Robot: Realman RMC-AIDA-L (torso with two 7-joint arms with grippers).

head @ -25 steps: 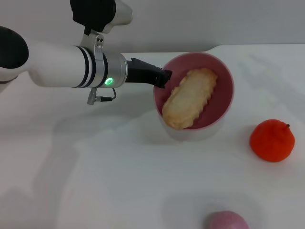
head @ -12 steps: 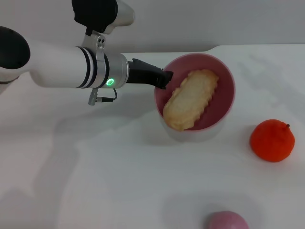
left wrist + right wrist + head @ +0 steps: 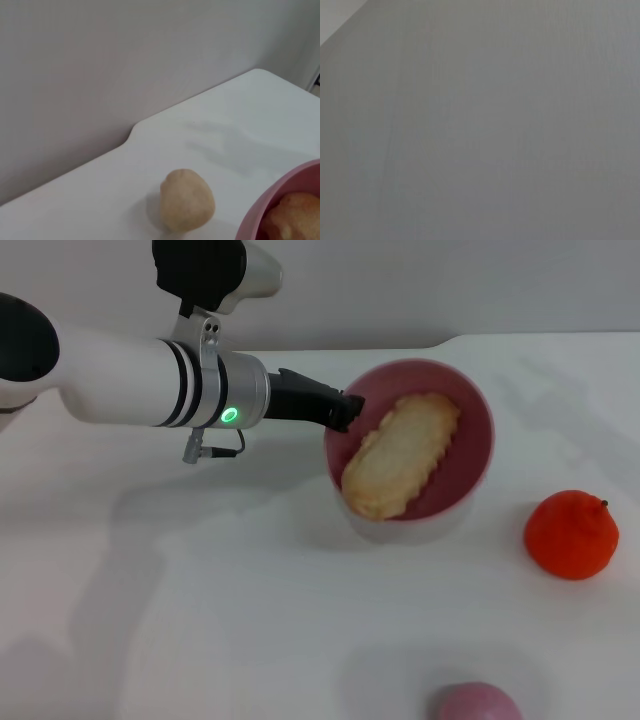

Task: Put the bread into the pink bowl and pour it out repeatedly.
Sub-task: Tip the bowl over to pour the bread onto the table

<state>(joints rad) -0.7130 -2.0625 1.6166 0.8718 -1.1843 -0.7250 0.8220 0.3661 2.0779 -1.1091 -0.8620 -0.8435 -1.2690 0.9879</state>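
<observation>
The pink bowl (image 3: pixel 470 430) is held tilted, its opening turned up toward the head camera, at the table's middle back. The bread (image 3: pixel 400 455) lies slanted inside it, plain tan underside up, one end resting on the lower rim. My left gripper (image 3: pixel 347 410) reaches in from the left and is shut on the bowl's left rim. In the left wrist view, the bowl's rim (image 3: pixel 280 200) and part of the bread (image 3: pixel 295 215) show in one corner. The right gripper is out of view; its wrist view shows only flat grey.
An orange fruit (image 3: pixel 570 535) sits on the white table to the right of the bowl. A small pink rounded object (image 3: pixel 478 702) lies at the front edge. A small beige bun (image 3: pixel 187 200) stands beyond the bowl, near a wall.
The left gripper and the bowl have sunk slightly lower in the head view. The bread has kept its place inside the bowl.
</observation>
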